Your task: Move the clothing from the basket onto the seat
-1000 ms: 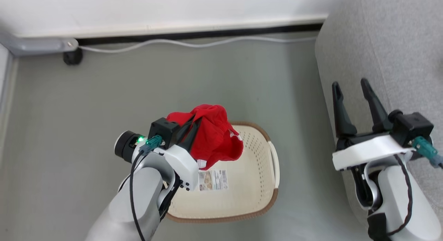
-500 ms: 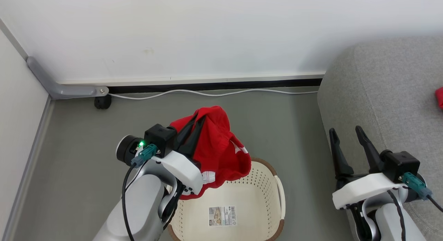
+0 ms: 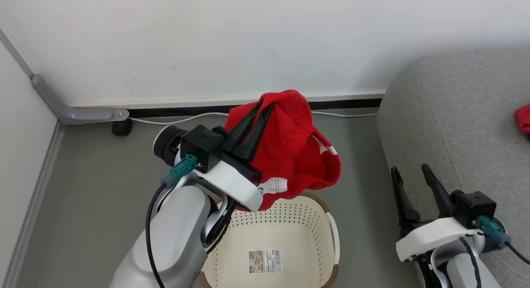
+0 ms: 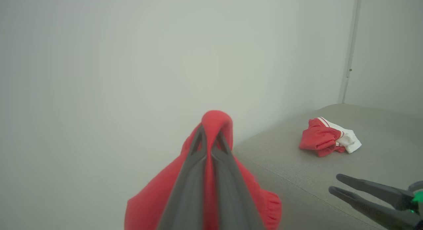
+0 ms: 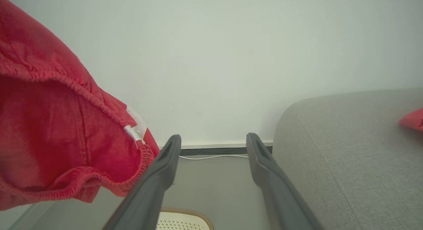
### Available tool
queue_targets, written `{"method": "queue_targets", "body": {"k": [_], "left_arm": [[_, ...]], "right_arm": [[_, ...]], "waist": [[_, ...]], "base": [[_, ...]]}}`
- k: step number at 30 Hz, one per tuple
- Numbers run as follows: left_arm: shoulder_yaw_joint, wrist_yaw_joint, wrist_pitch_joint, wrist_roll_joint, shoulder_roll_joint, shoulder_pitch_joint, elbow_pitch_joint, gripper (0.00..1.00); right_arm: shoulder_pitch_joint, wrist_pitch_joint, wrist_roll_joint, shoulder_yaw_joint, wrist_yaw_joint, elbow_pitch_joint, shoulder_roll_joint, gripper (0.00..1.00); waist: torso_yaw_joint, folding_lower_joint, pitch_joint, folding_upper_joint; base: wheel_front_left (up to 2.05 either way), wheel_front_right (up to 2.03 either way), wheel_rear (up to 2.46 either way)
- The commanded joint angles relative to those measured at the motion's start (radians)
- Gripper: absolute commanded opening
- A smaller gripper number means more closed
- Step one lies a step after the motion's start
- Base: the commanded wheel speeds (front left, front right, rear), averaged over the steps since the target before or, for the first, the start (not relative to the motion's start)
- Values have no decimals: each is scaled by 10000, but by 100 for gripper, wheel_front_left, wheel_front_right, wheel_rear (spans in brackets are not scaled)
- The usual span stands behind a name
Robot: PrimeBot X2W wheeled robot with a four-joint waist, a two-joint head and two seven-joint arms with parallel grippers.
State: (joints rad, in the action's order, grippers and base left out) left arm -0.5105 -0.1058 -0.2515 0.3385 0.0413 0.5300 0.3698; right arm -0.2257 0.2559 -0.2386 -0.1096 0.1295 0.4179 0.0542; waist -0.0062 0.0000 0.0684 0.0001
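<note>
My left gripper (image 3: pixel 265 104) is shut on a red garment (image 3: pixel 296 151) with white trim, held in the air above the far rim of the cream basket (image 3: pixel 290 222). In the left wrist view the fabric (image 4: pixel 216 121) drapes over the closed fingertips of my left gripper (image 4: pixel 209 132). The basket's inside shows just its paper label (image 3: pixel 265 261). A second red and white garment (image 4: pixel 325 137) lies on the grey seat (image 3: pixel 463 110); its edge (image 3: pixel 523 118) shows at the right border. My right gripper (image 3: pixel 408 170) stands open and empty beside the seat's front; the held garment (image 5: pixel 53 124) hangs to the left of its fingers.
A white wall with a dark baseboard and a white cable (image 3: pixel 182 119) runs along the floor behind the basket. A grey metal bracket (image 3: pixel 74 110) with a black caster (image 3: pixel 121 126) sits at the left corner. Grey floor (image 3: pixel 91 188) surrounds the basket.
My left arm has lifted the red garment up out of the basket and a little rightward toward the seat. The head view has tilted up. The right gripper stays open.
</note>
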Motion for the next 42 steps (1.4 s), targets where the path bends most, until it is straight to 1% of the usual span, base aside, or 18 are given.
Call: {"method": "queue_targets", "body": {"k": [1, 9, 13, 16, 20, 21, 25, 30, 35, 42], "left_arm": [[261, -48, -103, 74, 95, 640, -335, 0], [-56, 41, -103, 189, 91, 851, -579, 0], [-215, 53, -103, 251, 91, 827, -647, 0], [-373, 51, -103, 279, 90, 792, -648, 0], [-551, 77, -103, 347, 90, 742, -644, 0], [-551, 77, -103, 347, 90, 742, -644, 0], [-654, 101, -103, 395, 90, 725, -629, 0], [-831, 111, -103, 474, 90, 720, -654, 0], [-1059, 119, -103, 553, 90, 762, -746, 0], [-1367, 138, -103, 650, 89, 766, -860, 0]], "right_arm": [[-102, 59, 0, -271, 12, -181, -33, 100], [-238, 59, -37, -403, 12, -187, -37, 100], [-416, 59, -100, -653, 12, -484, -37, 100], [-654, 59, -252, -1175, 12, -1005, 74, 100], [-1134, 59, -585, -2270, 12, -1929, 502, 100], [-1134, 59, -585, -2270, 12, -1929, 502, 100], [-1600, 59, -936, -3178, 12, -2755, 942, 100], [-1920, 59, -1266, -4050, 12, -3377, 1230, 100], [-2115, 59, -1444, -4797, 12, -2945, 1368, 100], [-2664, 59, -1717, -5683, 12, -1480, 1340, 100]], "waist": [[-9, 0, 37, -1], [-66, 0, 174, -1], [-66, 0, 214, -1], [-57, 0, 257, -1], [-53, 0, 327, -1], [-53, 0, 327, -1], [-54, 0, 392, -1], [-24, 0, 468, -1], [29, 0, 474, -1], [183, 0, 420, -1]], "base": [[0, 0, 0], [0, 0, 0], [0, 0, 0], [0, 0, 0], [0, 0, 0], [0, 0, 0], [0, 0, 0], [0, 0, 0], [0, 0, 0], [0, 0, 0]]}}
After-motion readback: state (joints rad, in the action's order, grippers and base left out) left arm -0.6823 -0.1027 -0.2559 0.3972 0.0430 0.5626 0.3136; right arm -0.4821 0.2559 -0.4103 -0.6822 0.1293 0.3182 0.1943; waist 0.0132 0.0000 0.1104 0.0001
